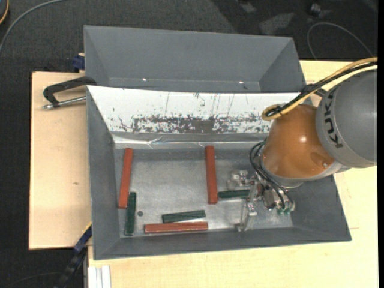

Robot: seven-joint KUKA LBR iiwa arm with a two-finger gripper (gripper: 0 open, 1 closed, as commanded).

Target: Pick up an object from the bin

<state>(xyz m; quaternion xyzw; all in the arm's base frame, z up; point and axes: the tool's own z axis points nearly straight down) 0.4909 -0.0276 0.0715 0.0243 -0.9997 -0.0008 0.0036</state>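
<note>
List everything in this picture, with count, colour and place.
red sticks: three, red-orange; one along the left wall, one upright mid-floor, one lying by the near wall.
green sticks: three, dark green; one in the near left corner, one just above the lying red stick, one right of the middle red stick, reaching to the gripper.
bin: one, grey metal, holds all the sticks.
arm: one, grey, from the right.
orange cover: one, on the wrist.
gripper: one, metal, low over the right of the floor.
</note>
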